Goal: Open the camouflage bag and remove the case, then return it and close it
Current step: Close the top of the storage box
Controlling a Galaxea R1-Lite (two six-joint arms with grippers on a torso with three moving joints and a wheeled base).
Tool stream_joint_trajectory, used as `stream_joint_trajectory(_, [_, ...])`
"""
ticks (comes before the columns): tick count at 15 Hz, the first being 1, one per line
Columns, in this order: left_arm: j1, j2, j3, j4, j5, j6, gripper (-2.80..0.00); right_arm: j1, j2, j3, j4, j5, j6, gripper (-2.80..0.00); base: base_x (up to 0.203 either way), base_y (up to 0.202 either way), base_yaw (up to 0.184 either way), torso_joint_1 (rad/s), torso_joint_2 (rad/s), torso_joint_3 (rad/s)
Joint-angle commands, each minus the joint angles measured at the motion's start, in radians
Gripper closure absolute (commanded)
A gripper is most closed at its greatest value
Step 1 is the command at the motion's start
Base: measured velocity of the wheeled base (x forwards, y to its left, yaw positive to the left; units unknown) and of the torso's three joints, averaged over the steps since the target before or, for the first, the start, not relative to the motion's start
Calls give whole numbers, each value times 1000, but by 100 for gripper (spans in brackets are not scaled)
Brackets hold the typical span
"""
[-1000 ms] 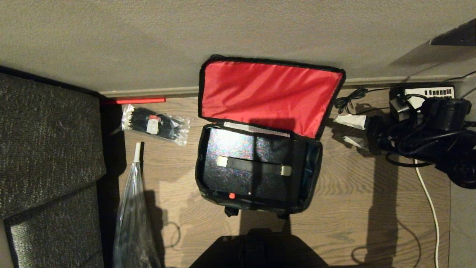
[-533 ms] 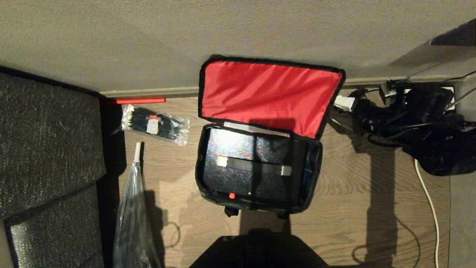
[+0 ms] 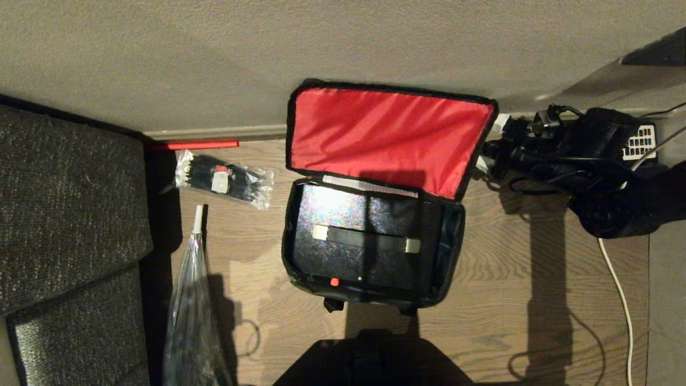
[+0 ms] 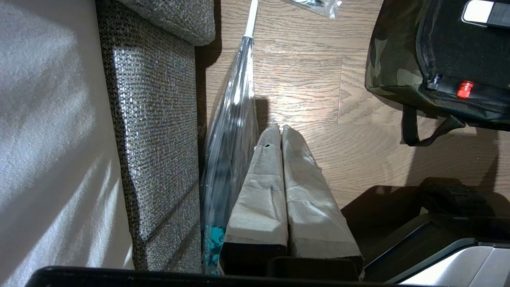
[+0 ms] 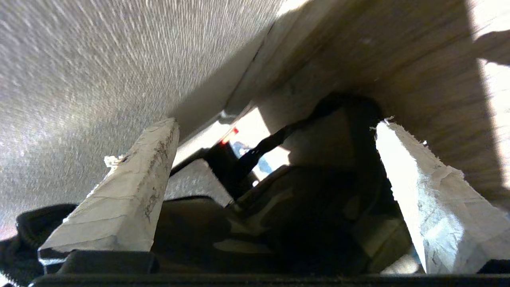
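- Head view: the camouflage bag (image 3: 375, 257) sits on the wooden floor (image 3: 509, 300) against the wall, its lid (image 3: 388, 136) thrown back and leaning upright so the red lining faces the camera.
- Inside the bag lies the case (image 3: 348, 214), flat and black, filling most of the compartment, with a black handle strap between two pale end pieces across its middle.
- A small red button shows on the near rim of the bag.
- At the far right corner of the lid is the right gripper (image 3: 490, 145), its taped fingers just beside the lid's right edge, close to where the lid leans on the wall; whether a finger touches the lid cannot be told.
- Right wrist view: the fingers (image 5: 119, 207) are spread wide with nothing between them; beyond them are the bag's camouflage cloth (image 5: 279, 207) and a black strap, with wall and skirting behind.
- Left wrist view: the left gripper (image 4: 282, 131) hangs parked with its padded fingers pressed together, holding nothing, well apart from the bag, beside a folded clear umbrella (image 4: 231, 131) and a grey sofa (image 4: 159, 119).
- Left of the bag on the floor is a clear packet of black ties (image 3: 225, 179).
- A telephone with white keypad panel (image 3: 640, 140) is partly hidden behind the right arm, and a white cable (image 3: 616, 289) runs over the floor.
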Motion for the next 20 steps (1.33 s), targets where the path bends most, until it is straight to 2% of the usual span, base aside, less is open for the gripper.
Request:
stream_joint_trajectory(1, [0, -1, 2, -1, 1, 0, 0, 17, -10, 5, -7, 15, 14, -280, 0, 0, 0, 0, 0, 0])
stream_joint_trajectory(3, [0, -1, 2, -1, 1, 0, 0, 29, -37, 19, -6, 33, 32, -280, 0, 0, 0, 0, 0, 0])
stream_joint_trajectory(6, [0, -1, 2, -1, 1, 0, 0, 43, -87, 43, 3, 133, 32, -280, 0, 0, 0, 0, 0, 0])
stream_joint_trajectory(9, [0, -2, 2, -1, 1, 0, 0, 63, -113, 66, 8, 143, 32, -280, 0, 0, 0, 0, 0, 0])
stream_joint_trajectory(11, [0, -2, 2, -1, 1, 0, 0, 64, -161, 119, 13, 192, 25, -280, 0, 0, 0, 0, 0, 0])
stream_joint_trajectory(14, [0, -2, 2, -1, 1, 0, 0, 82, -241, 206, 46, 224, 13, -280, 0, 0, 0, 0, 0, 0])
stream_joint_trajectory(16, [0, -2, 2, -1, 1, 0, 0, 93, -307, 267, 99, 286, -37, -280, 0, 0, 0, 0, 0, 0])
stream_joint_trajectory(17, [0, -2, 2, -1, 1, 0, 0, 102, -340, 303, 132, 307, -90, -280, 0, 0, 0, 0, 0, 0])
stream_joint_trajectory(20, [0, -2, 2, -1, 1, 0, 0, 134, -415, 386, 237, 322, -189, -280, 0, 0, 0, 0, 0, 0])
